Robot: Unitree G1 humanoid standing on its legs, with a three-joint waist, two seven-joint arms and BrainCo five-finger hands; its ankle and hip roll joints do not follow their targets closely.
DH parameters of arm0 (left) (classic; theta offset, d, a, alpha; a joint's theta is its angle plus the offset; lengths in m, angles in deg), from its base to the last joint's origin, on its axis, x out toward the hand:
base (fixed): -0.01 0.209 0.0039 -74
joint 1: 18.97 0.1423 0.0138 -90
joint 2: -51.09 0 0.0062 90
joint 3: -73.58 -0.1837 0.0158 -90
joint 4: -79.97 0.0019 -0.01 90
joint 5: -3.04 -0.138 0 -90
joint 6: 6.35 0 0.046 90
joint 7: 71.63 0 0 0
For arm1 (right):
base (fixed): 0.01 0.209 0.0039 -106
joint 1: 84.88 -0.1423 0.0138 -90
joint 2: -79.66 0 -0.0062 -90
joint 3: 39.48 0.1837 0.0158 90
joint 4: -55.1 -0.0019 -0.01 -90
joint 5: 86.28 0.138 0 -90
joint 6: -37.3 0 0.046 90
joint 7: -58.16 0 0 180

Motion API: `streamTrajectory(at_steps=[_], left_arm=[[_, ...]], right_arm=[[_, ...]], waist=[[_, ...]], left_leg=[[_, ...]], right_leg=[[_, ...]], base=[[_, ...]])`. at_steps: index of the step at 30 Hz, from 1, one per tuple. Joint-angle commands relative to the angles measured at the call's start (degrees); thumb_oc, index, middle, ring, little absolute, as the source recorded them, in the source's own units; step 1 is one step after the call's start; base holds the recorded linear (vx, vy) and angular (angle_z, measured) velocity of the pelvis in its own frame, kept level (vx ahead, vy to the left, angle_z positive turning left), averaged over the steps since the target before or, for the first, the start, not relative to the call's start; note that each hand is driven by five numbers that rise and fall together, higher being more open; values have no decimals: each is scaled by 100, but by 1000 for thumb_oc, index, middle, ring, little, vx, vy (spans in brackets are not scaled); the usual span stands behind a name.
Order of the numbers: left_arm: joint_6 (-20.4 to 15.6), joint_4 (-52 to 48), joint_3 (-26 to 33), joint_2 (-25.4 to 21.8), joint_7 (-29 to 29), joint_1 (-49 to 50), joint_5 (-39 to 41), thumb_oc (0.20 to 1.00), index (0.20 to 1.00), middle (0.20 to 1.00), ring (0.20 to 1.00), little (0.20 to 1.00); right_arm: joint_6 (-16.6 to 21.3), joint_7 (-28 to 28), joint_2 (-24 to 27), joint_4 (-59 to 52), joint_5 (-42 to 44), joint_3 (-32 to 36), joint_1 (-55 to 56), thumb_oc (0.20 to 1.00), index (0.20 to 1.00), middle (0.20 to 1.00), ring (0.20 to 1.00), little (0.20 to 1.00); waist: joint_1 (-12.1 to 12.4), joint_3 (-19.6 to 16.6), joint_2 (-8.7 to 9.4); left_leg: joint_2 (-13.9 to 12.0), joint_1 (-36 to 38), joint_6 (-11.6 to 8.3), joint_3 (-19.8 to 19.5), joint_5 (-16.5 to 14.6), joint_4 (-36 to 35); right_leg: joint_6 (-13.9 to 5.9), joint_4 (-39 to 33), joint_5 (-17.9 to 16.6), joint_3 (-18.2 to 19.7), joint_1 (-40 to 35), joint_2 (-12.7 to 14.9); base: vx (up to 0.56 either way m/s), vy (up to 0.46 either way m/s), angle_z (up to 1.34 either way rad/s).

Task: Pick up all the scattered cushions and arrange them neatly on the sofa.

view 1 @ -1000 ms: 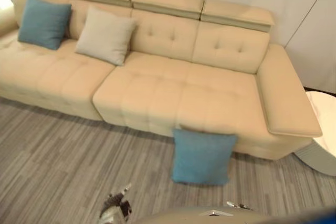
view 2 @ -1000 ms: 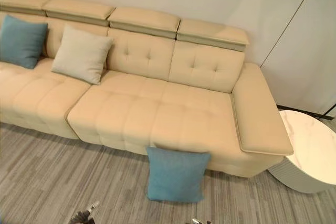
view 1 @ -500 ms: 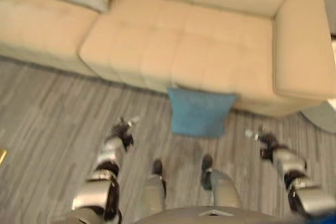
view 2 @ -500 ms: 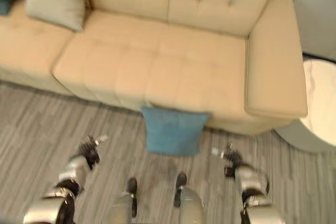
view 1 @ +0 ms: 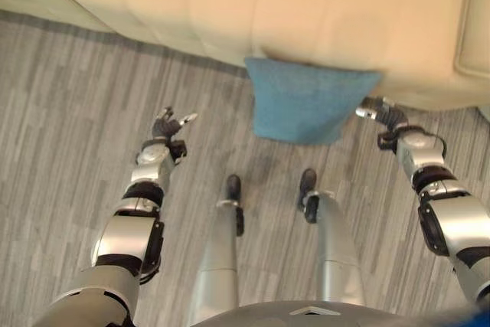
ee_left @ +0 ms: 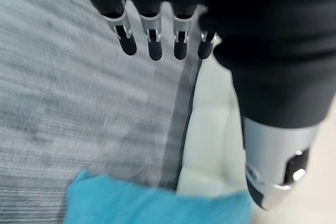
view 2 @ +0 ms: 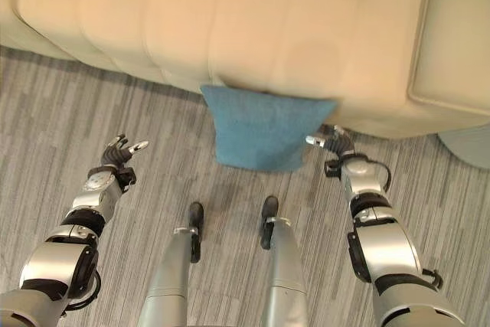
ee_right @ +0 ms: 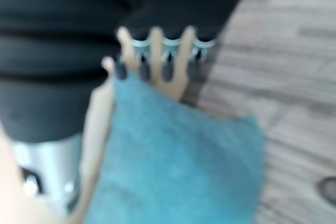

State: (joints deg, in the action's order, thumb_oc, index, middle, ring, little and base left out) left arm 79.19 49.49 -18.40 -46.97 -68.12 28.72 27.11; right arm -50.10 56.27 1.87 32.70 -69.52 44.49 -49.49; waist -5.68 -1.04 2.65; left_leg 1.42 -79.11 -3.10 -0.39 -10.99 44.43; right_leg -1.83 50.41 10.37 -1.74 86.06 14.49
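Now the blue cushion [view 1: 312, 105] leans against the sofa [view 1: 306, 5] front; right hand [view 1: 380, 113] beside it, left hand [view 1: 167, 124] apart, both with fingers relaxed, holding nothing.

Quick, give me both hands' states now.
Left hand: open, empty, above the grey wood-grain floor.
Right hand: open, beside the blue square fabric cushion, not gripping it.

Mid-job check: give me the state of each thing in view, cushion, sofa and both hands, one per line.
blue cushion: on the floor, leaning against the sofa front, not held.
sofa: seat in view bare, no cushion on it.
left hand: open, fingers relaxed, over the floor, apart from the cushion.
right hand: open, fingers straight, beside the cushion's edge; contact unclear.
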Motion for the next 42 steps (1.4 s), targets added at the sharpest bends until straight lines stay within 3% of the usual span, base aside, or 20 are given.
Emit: streamTrajectory(at_steps=[1, 4, 8, 10, 11, 14, 17, 18, 22, 24, 25, 26, 27, 29, 30, 31, 32, 33, 38, 42], left_arm=[[-336, 216, 328, -209, -56, -414, -20, 1000, 1000, 1000, 1000, 1000], [-471, 180, 457, -235, -6, -669, 191, 1000, 1000, 1000, 1000, 1000], [-547, -13, 558, -242, -50, -932, 327, 1000, 1000, 1000, 1000, 1000], [-640, -85, 711, -122, 112, -1056, 429, 1000, 1000, 1000, 1000, 1000], [-724, -163, 803, -68, 314, -1148, 427, 1000, 1000, 1000, 1000, 1000], [-695, -162, 765, -42, 389, -1297, 395, 1000, 1000, 1000, 1000, 1000], [-645, -123, 827, 36, 382, -1430, 459, 1000, 1000, 1000, 1000, 1000], [-640, -165, 963, 91, 421, -1508, 577, 1000, 1000, 1000, 1000, 1000], [-605, -157, 966, -27, 483, -1628, 595, 1000, 1000, 1000, 1000, 1000], [-677, -194, 904, 170, 601, -1705, 521, 1000, 1000, 1000, 1000, 1000], [-677, -196, 903, 171, 603, -1704, 520, 1000, 1000, 1000, 1000, 1000], [-658, -182, 850, -9, 662, -1692, 490, 1000, 1000, 1000, 1000, 1000], [-648, 18, 484, -23, 580, -2108, 517, 1000, 1000, 1000, 1000, 1000], [-707, 263, 357, -30, 485, -2304, 573, 1000, 1000, 1000, 1000, 1000], [-756, 208, 377, -134, 499, -2393, 693, 1000, 1000, 1000, 1000, 1000], [-756, 209, 378, -135, 498, -2393, 693, 1000, 1000, 1000, 1000, 1000], [-752, 164, 392, -308, 522, -2605, 987, 1000, 1000, 1000, 1000, 1000], [-727, 143, 336, -314, 518, -2712, 1063, 1000, 1000, 1000, 1000, 1000], [-672, 38, 95, -302, 538, -3005, 1136, 1000, 1000, 1000, 1000, 1000], [-714, 272, 13, 64, 569, -3559, 1203, 1000, 1000, 1000, 1000, 1000]], right_arm=[[204, 167, 307, -12, 273, -138, -281, 1000, 1000, 1000, 1000, 1000], [220, 749, 173, -303, 332, -11, -866, 1000, 1000, 1000, 1000, 1000], [-155, 1477, -153, -340, -125, -394, -1670, 1000, 1000, 1000, 1000, 1000], [-50, 2057, -196, -808, -471, -300, -1580, 1000, 1000, 1000, 1000, 1000], [190, 2674, -164, -1920, -863, 145, -1040, 1000, 1000, 1000, 1000, 1000], [163, 3113, -4, -2324, -1158, 408, -799, 1000, 1000, 1000, 1000, 1000], [-139, 3554, 6, -2396, -1259, 690, -885, 1000, 1000, 1000, 1000, 1000], [-469, 3902, -3, -2289, -1275, 856, -1031, 1000, 1000, 1000, 1000, 1000], [-904, 3575, -112, -1840, -892, 822, -1415, 1000, 1000, 1000, 1000, 1000], [-451, 3328, -478, -1185, -832, 675, -1275, 1000, 1000, 1000, 1000, 1000], [-447, 3327, -479, -1182, -833, 675, -1274, 1000, 1000, 1000, 1000, 1000], [-51, 2715, 77, -913, -563, 786, -610, 1000, 1000, 1000, 1000, 1000], [630, 2042, 383, -498, 91, 885, -750, 1000, 1000, 1000, 1000, 1000], [560, 2159, -66, -367, 444, 685, -1539, 1000, 1000, 1000, 1000, 1000], [153, 2237, -456, -618, 578, 400, -2050, 1000, 1000, 1000, 1000, 1000], [152, 2238, -458, -619, 578, 400, -2050, 1000, 1000, 1000, 1000, 1000], [-398, 2396, -755, -916, 617, -44, -2540, 1000, 1000, 1000, 1000, 1000], [-530, 2445, -923, -1084, 635, -188, -2659, 1000, 1000, 1000, 1000, 1000], [-523, 2461, -1111, -1707, 566, -531, -2730, 1000, 1000, 1000, 1000, 1000], [-26, 2160, -1273, -1025, 415, -471, -2671, 1000, 1000, 1000, 1000, 1000]], waist=[[-32, 174, -65], [-116, 289, -112], [-251, 517, -158], [-289, 642, -165], [-323, 729, -190], [-305, 799, -220], [-292, 856, -240], [-290, 927, -249], [-274, 1061, -252], [-183, 1171, -273], [-183, 1170, -272], [-173, 1211, -288], [-121, 1244, -290], [-108, 1302, -281], [-178, 1398, -204], [-179, 1399, -204], [-307, 1540, -91], [-375, 1594, -72], [-490, 1744, -66], [-390, 1759, -177]], left_leg=[[305, -85, 121, -73, -285, 401], [253, -679, 98, 20, -428, 842], [166, -1076, 74, 113, -576, 1146], [141, -1084, 69, 134, -598, 1150], [132, -1084, 71, 149, -624, 1161], [113, -1084, 75, 189, -665, 1199], [95, -1084, 66, 194, -731, 1261], [92, -1084, 58, 188, -787, 1329], [85, -1085, 41, 202, -836, 1431], [79, -1085, 36, 213, -811, 1427], [79, -1085, 36, 213, -810, 1427], [81, -1085, 27, 204, -807, 1478], [73, -1085, 16, 247, -837, 1550], [71, -1085, -6, 213, -862, 1655], [46, -1085, -24, 211, -872, 1678], [46, -1085, -24, 211, -871, 1679], [4, -1085, -31, 250, -818, 1603], [-27, -1085, -34, 264, -867, 1609], [-70, -1085, -28, 269, -807, 1444], [-115, -1085, -19, 314, -704, 1196]], right_leg=[[-164, 507, 750, 63, -648, -137], [-135, 851, 827, 213, -80, -201], [-110, 1027, 858, 320, 260, -343], [-102, 1044, 881, 340, 285, -351], [-96, 1073, 906, 385, 291, -386], [-87, 1116, 936, 393, 317, -385], [-75, 1169, 982, 409, 335, -401], [-52, 1248, 1014, 426, 362, -410], [-38, 1360, 1042, 433, 390, -406], [-50, 1363, 1022, 413, 390, -399], [-50, 1363, 1022, 414, 390, -399], [-62, 1424, 1026, 418, 390, -401], [-86, 1536, 1045, 434, 390, -367], [-65, 1590, 1030, 406, 390, -390], [-42, 1573, 983, 403, 390, -464], [-42, 1574, 983, 403, 390, -463], [-18, 1484, 881, 442, 389, -547], [-10, 1473, 907, 448, 377, -558], [-24, 1258, 835, 465, 366, -573], [-45, 1020, 771, 397, 385, -560]], base=[[36, 7, -1], [60, 29, -2], [37, 34, -13], [18, 16, -13], [42, 29, -2], [23, 13, -1], [40, -14, -12], [56, -30, -7], [25, -24, 2], [3, -45, -1], [16, -34, 0], [49, -37, 2], [58, -67, 10], [23, -72, 7], [-8, -36, -9], [-62, -11, -18], [-43, 13, -12], [-56, 24, -11], [-14, 9, -9], [4, -11, -6]])
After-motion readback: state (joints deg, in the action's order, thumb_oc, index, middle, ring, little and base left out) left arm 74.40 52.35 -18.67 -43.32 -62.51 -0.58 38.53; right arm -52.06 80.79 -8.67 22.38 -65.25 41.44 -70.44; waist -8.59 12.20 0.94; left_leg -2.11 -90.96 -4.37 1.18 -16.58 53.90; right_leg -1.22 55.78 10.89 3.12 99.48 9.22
